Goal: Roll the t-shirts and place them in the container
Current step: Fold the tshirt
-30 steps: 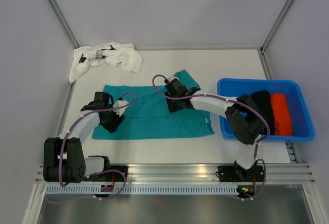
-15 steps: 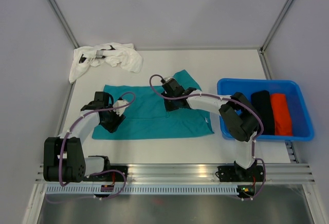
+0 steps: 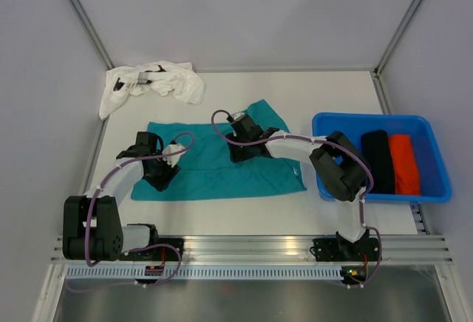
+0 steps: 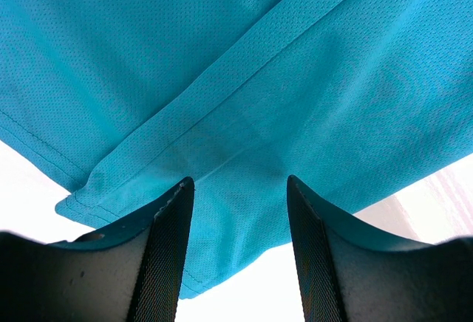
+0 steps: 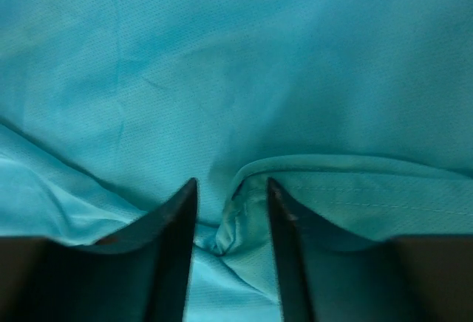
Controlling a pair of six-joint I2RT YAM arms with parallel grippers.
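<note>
The teal t-shirt (image 3: pixel 222 163) lies spread flat across the middle of the table. My left gripper (image 3: pixel 164 170) (image 4: pixel 236 185) is low over its left end, jaws wide apart, with the hemmed edge (image 4: pixel 222 226) lying between them. My right gripper (image 3: pixel 238 148) (image 5: pixel 231 185) presses down on the shirt's upper middle. Its fingers stand a narrow gap apart around a raised fold of stitched hem (image 5: pixel 247 211), with a sliver of room left beside the fold. The white t-shirt (image 3: pixel 155 82) is crumpled in the back left corner.
A blue bin (image 3: pixel 325 126) stands at the right and holds a black roll (image 3: pixel 378 156) and an orange roll (image 3: pixel 403 163). Grey walls close the table at the back and sides. The arm bases sit on the rail at the near edge.
My right gripper has slid a little to the left over the teal shirt. The left arm and the shirt's outline have barely moved.
</note>
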